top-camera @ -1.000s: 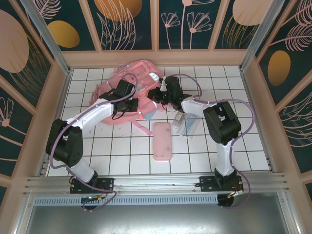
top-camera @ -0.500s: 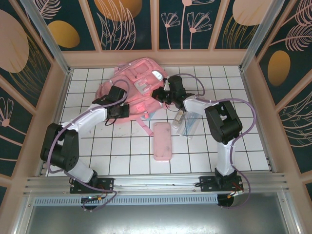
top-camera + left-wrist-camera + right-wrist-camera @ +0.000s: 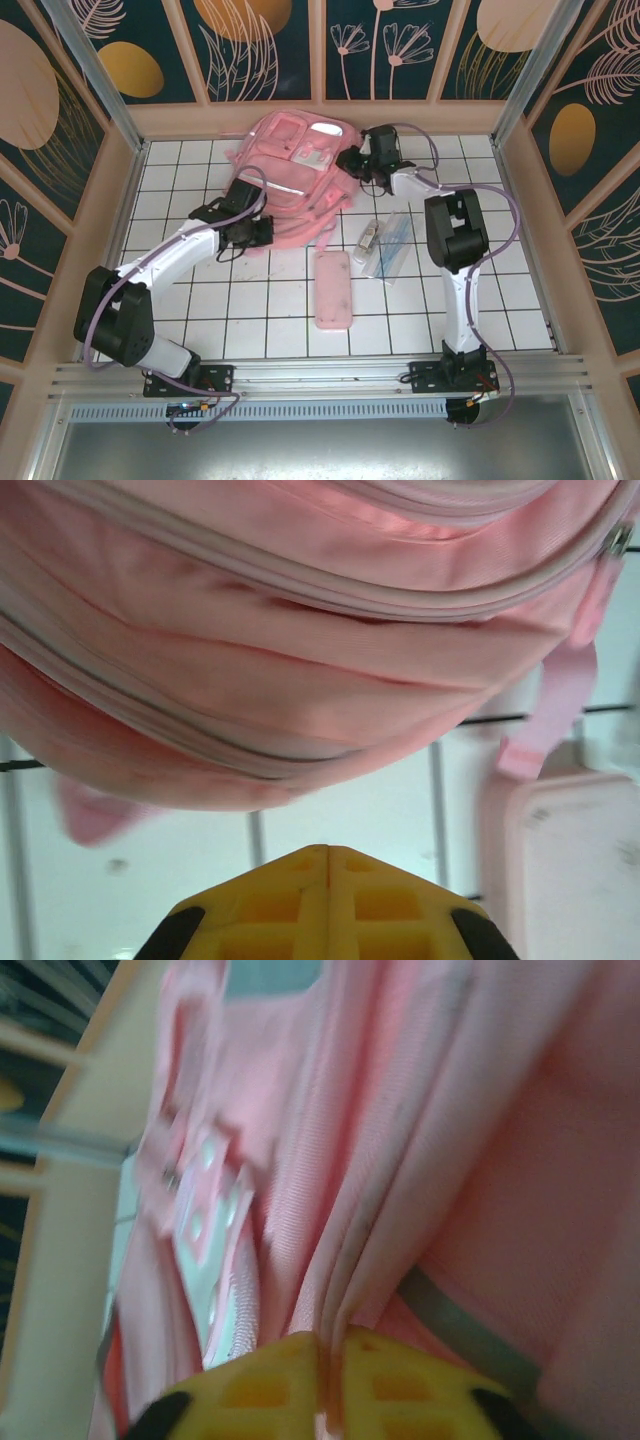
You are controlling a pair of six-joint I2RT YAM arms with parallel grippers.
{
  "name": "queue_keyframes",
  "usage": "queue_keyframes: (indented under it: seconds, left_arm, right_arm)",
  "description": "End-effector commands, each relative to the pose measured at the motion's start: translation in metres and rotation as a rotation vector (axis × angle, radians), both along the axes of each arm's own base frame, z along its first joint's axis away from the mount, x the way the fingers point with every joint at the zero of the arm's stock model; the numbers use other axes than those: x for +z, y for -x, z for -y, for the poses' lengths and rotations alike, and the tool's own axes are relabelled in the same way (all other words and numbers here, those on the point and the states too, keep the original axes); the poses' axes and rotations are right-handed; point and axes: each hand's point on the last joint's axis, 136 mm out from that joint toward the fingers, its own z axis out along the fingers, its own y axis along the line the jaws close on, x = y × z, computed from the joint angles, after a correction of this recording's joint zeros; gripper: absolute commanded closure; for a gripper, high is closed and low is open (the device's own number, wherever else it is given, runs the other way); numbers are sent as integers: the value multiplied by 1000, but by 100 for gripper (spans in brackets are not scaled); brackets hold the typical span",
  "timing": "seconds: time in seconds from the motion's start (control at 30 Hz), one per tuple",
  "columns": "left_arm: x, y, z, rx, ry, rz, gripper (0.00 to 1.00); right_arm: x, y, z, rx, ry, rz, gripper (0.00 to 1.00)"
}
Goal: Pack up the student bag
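text readable: none | student bag (image 3: 290, 190), far middle: pale patch on a front pocket, too small to read | pink pencil case (image 3: 334, 290), near middle: faint marks, blurred | clear packet (image 3: 385, 245), right of the case: print not legible | wall panels (image 3: 380, 50), far: drawn leaves and flowers

The desk (image 3: 250, 320) has white squares with dark lines. A flat pink pencil case (image 3: 333, 290) lies near its middle, long way up. It also shows at 4 o'clock in the left wrist view (image 3: 570, 870). At 2 o'clock from the case, near it, lies a clear packet (image 3: 388, 248) with a small see-through thing (image 3: 368, 236) touching its 9 o'clock side. Dark blue walls (image 3: 270, 50) with leaves and orange spots stand around the desk.
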Motion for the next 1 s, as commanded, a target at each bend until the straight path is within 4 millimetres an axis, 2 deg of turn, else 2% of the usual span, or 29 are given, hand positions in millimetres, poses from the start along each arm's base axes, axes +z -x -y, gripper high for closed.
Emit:
queue_keyframes:
  seconds: [0.0, 0.07, 0.17, 0.23, 0.27, 0.3, 0.33, 0.4, 0.43, 0.53, 0.63, 0.77, 0.87, 0.97]
  left_arm:
    - [15, -7, 36, -13, 139, 9, 100]
    - [14, -16, 45, -27, 135, 13, 100]
    - [18, -33, 49, -14, 130, 55, 100]
    - [20, -45, 49, 11, 125, 95, 100]
    - [22, -49, 49, 21, 127, 111, 100]
    - [25, -53, 51, 32, 140, 129, 100]
    - [30, -57, 54, 41, 164, 144, 91]
    - [38, -63, 61, 51, 214, 161, 74]
    - [42, -66, 65, 56, 224, 169, 66]
    - [47, -70, 71, 67, 204, 190, 52]
    - [42, -70, 72, 78, 201, 190, 46]
    - [17, -71, 67, 97, 159, 167, 43]
    - [1, -68, 62, 124, 157, 156, 42]
    - [-14, -63, 56, 147, 143, 145, 42]
  right_arm:
    - [47, -19, 14, -85, -6, 120, 77]
    - [55, -8, 19, -99, -34, 131, 85]
    - [63, 10, 17, -76, -98, 107, 85]
    - [61, 20, 17, -64, -108, 90, 78]
    - [60, 24, 17, -60, -109, 82, 78]
    - [59, 28, 18, -57, -105, 78, 83]
    - [57, 32, 19, -54, -98, 75, 90]
    - [53, 39, 24, -56, -77, 63, 91]
    - [50, 43, 26, -52, -58, 54, 88]
    - [38, 58, 31, -27, 12, 17, 74]
    - [28, 70, 36, -4, 52, 21, 67]
    - [23, 64, 29, 47, 52, 29, 58]
    - [10, 54, 22, 51, 45, 4, 51]
    - [-8, 40, 16, 49, 34, -24, 50]
